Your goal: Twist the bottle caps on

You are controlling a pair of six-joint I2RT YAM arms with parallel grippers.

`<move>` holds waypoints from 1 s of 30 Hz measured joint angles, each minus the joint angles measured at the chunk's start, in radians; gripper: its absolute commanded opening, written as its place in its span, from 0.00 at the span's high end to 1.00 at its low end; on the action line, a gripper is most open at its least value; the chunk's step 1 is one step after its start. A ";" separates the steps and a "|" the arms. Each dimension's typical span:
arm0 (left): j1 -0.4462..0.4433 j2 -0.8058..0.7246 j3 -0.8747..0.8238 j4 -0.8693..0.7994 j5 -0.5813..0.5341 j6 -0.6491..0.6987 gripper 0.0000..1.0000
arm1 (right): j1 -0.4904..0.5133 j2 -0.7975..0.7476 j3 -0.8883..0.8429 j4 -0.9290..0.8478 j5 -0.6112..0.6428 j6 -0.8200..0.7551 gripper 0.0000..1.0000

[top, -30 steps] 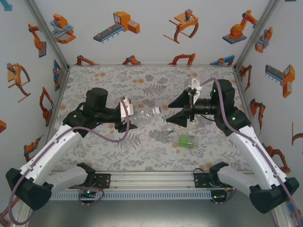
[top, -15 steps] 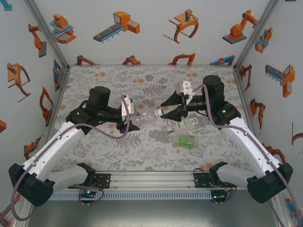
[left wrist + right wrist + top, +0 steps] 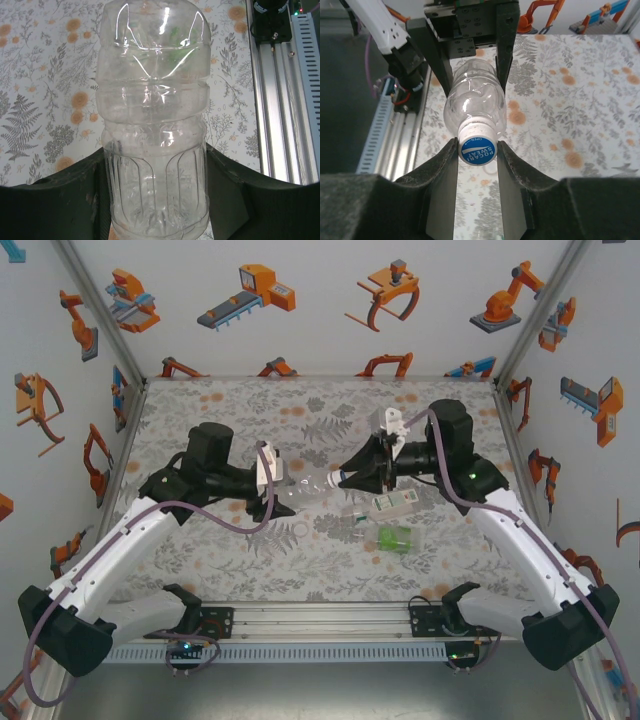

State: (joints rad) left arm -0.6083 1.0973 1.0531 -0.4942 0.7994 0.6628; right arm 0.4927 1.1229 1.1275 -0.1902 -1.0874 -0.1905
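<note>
Closing from a wider gape, the right claw [image 3: 347, 478] now presses both sides of the blue cap [image 3: 477, 150] on the clear bottle [image 3: 152, 100]. The left claw [image 3: 155, 200] clamps that bottle's body above the surface [image 3: 230, 410]. Twisting looks ready to begin.

Bright, even overhead light leaves soft shadows, glare streaks the clear bottle [image 3: 152, 125] toward twelve o'clock at the left wrist, while at the right wrist the blue cap [image 3: 477, 152] is sharp and the fingers [image 3: 440, 200] at six o'clock blur.
</note>
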 measured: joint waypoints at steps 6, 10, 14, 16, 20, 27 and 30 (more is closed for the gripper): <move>0.000 0.000 0.000 -0.001 -0.009 -0.003 1.00 | 0.021 -0.027 -0.058 0.108 0.138 0.471 0.97; 0.000 0.000 0.000 -0.002 -0.022 -0.002 1.00 | 0.060 -0.043 -0.043 0.048 0.296 0.778 1.00; -0.001 0.000 0.000 0.001 -0.032 -0.002 1.00 | 0.091 -0.013 0.063 -0.164 0.432 1.022 1.00; -0.001 0.000 0.000 -0.002 -0.046 -0.002 1.00 | 0.095 0.019 0.100 -0.240 0.462 1.150 1.00; 0.000 0.009 0.000 -0.039 -0.078 -0.002 1.00 | 0.095 0.066 0.125 -0.367 0.517 1.343 1.00; -0.003 0.018 0.000 -0.052 -0.084 0.003 1.00 | 0.100 0.079 0.142 -0.447 0.563 1.452 0.58; -0.005 0.019 0.008 -0.036 -0.090 0.003 1.00 | 0.109 0.108 0.221 -0.519 0.573 1.362 0.46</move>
State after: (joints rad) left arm -0.6136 1.1164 1.0615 -0.5301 0.7090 0.6659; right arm 0.6014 1.2312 1.3487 -0.7090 -0.5140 1.1717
